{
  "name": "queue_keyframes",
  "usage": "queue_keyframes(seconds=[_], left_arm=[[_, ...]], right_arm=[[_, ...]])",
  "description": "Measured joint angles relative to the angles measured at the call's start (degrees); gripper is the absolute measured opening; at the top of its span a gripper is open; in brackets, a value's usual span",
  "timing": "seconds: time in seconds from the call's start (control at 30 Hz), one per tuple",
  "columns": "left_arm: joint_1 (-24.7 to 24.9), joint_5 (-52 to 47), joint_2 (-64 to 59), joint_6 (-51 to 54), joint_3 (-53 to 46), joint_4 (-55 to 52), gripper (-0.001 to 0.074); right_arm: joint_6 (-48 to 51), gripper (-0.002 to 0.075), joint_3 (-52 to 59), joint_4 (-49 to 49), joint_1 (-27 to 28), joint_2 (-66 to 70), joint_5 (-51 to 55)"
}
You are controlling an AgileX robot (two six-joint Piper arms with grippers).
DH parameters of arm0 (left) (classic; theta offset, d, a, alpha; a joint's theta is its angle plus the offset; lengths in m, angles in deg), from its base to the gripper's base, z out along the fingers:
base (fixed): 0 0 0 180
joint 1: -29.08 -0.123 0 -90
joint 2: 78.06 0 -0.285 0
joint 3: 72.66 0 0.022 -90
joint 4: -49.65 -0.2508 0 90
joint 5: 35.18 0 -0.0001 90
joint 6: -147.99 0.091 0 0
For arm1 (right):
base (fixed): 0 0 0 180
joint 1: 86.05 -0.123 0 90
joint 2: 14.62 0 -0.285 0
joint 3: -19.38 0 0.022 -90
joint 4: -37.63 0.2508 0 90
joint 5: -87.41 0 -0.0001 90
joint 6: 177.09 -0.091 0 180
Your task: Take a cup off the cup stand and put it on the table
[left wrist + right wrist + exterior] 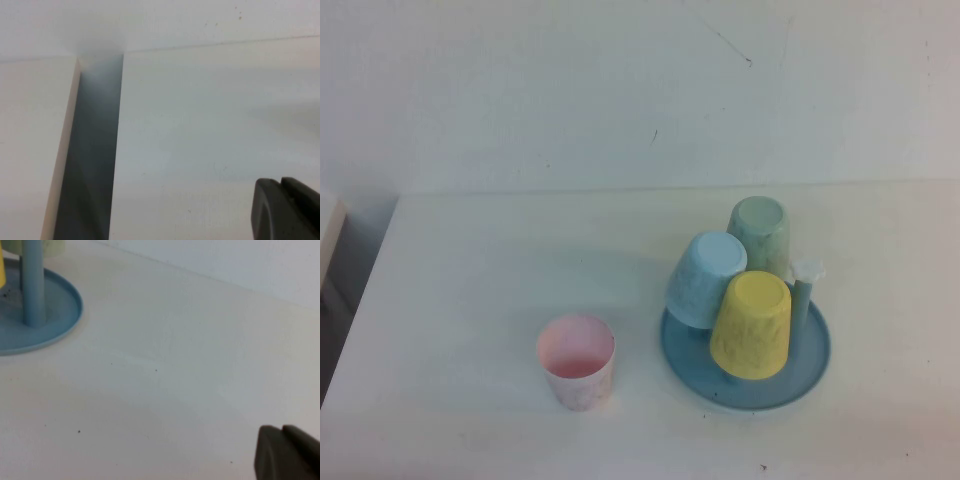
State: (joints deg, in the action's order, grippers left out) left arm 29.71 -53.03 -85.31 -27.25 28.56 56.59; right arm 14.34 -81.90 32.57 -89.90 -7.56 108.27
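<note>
The mint-green cup [760,232] hangs upside down on a peg at the back of the round blue cup stand [760,392], which sits on the white table [470,280] right of centre. Neither gripper shows in the high view. In the left wrist view my left gripper [281,186] is shut and empty above bare table by the table's left edge. In the right wrist view my right gripper [282,432] is shut and empty above bare table, well away from the stand's rim [62,327] and a blue peg [34,285].
A light blue cup [708,278] and a yellow cup [752,325] also hang upside down on the stand. One white-tipped peg [807,272] is bare. A pink cup [576,360] stands upright on the table left of the stand. A dark gap [92,150] runs along the table's left edge.
</note>
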Motion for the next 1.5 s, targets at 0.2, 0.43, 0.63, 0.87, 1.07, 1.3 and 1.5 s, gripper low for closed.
queue_keyframes(seconds=[0.2,0.43,0.63,0.87,1.07,1.3,1.5], left_arm=[[0.0,0.0,0.0,0.0,0.0,0.0,-0.0003],[0.0,0.0,0.0,0.0,0.0,0.0,-0.0003],[0.0,0.0,0.0,0.0,0.0,0.0,-0.0003],[0.0,0.0,0.0,0.0,0.0,0.0,-0.0003],[0.0,0.0,0.0,0.0,0.0,0.0,-0.0003],[0.0,0.0,0.0,0.0,0.0,0.0,-0.0003],[0.0,0.0,0.0,0.0,0.0,0.0,-0.0003]], right_arm=[[0.0,-0.0002,0.0,-0.1,0.0,0.0,0.0],[0.0,-0.0003,0.0,-0.1,0.0,0.0,0.0],[0.0,-0.0002,0.0,-0.1,0.0,0.0,0.0],[0.0,-0.0002,0.0,-0.1,0.0,0.0,0.0],[0.0,-0.0003,0.0,0.2,0.0,0.0,0.0],[0.0,-0.0003,0.0,7.31,0.0,0.0,0.0],[0.0,-0.0003,0.0,11.08,0.0,0.0,-0.11]])
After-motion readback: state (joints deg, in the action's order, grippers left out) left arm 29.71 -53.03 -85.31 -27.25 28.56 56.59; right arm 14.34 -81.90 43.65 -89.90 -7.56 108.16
